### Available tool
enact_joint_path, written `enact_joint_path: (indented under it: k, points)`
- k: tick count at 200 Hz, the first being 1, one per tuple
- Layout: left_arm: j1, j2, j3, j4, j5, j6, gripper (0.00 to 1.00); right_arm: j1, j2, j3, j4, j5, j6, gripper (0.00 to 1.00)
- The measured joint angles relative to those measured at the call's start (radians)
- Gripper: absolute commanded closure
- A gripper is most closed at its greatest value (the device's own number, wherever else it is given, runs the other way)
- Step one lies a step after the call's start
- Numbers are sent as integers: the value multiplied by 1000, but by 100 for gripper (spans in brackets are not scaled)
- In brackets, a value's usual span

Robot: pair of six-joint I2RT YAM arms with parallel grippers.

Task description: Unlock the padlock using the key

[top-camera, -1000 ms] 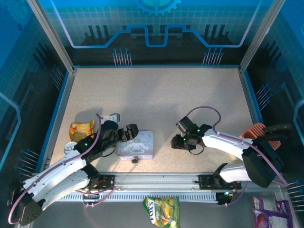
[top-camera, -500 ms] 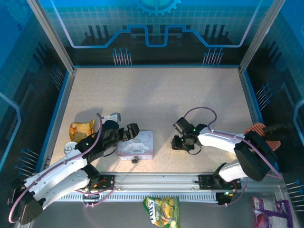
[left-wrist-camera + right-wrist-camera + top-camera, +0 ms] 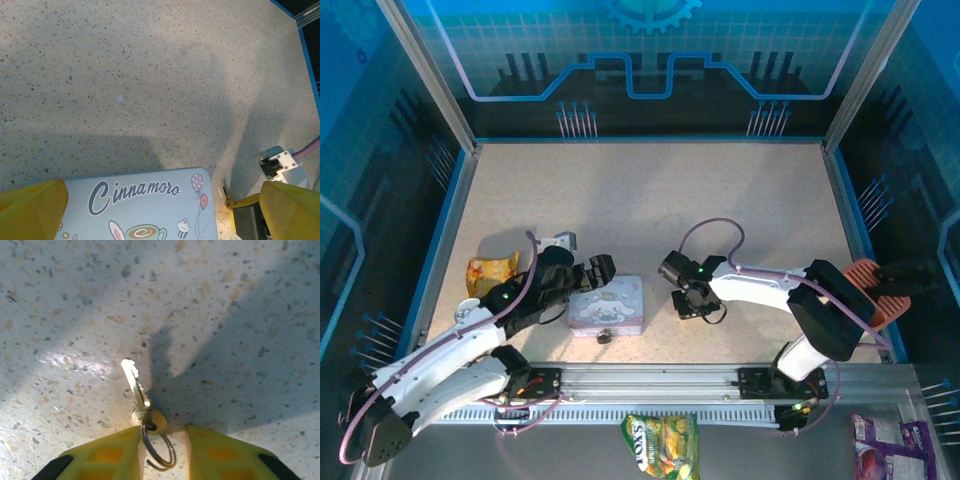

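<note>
Right gripper (image 3: 162, 436) stood narrow, jaws a slim gap apart; the key (image 3: 136, 390) lay just ahead, its ring (image 3: 159, 452) between the fingertips.

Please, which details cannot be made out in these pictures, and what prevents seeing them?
Padlock, top view: too small to tell whether the shackle is shut.
Key, right wrist view: glare and blur wash out the blade, so its teeth are unreadable.
Key, top view: hidden under the right hand.
Tin, left wrist view: its lower part is cut off by the bottom edge.
</note>
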Motion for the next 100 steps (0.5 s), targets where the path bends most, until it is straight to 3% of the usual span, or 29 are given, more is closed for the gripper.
enact_joint_path:
  k: [54,100]
  points:
    - [-2,2,37,-55,0,-4,1,38,1,6,44,22,-1,100]
    - [-2,-3,37,-60,19,-51,1,48,-143,-18,45,67,-5,100]
